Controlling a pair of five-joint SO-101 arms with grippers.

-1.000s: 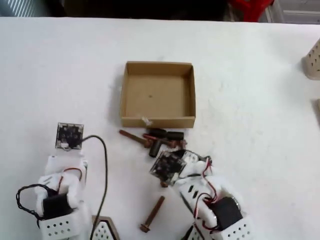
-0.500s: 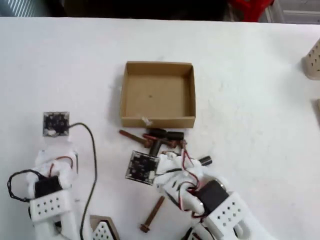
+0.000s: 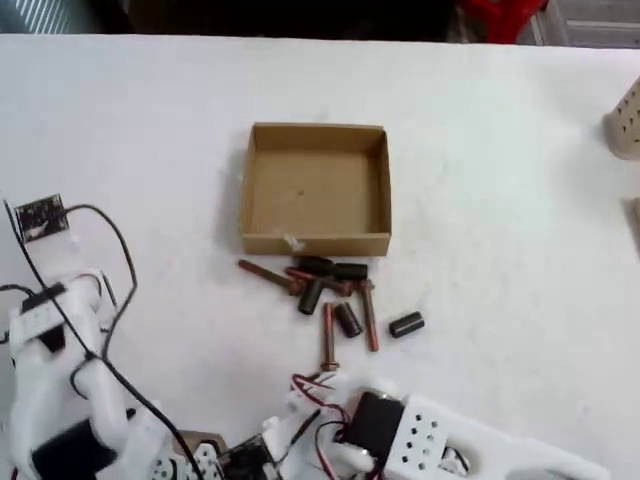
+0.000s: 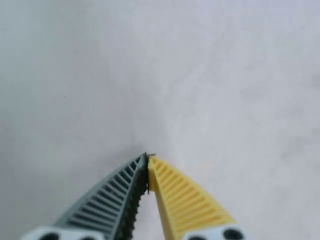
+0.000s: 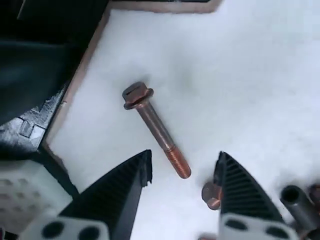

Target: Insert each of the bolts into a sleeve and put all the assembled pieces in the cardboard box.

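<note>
My right pincer (image 5: 184,159) hangs open above a copper bolt (image 5: 155,127) lying on the white tabletop (image 5: 240,75). Up close, its flanged head and threaded tip show. My left pincer (image 4: 148,160) is closed on nothing. From high up, black cylindrical sleeves (image 3: 406,324) and more bolts (image 3: 327,335) lie just beside the square cardboard box (image 3: 318,242).

One cardboard box (image 3: 316,243). Five black sleeves (image 3: 405,324), loose in the pile near the right gripper (image 5: 183,157). Four bolts (image 3: 327,337) tangled in that same pile, pretty sure, hard to split at the overlaps. Plus a fifth bolt (image 5: 155,127) lying just ahead of that gripper's fingertips, so five total.
</note>
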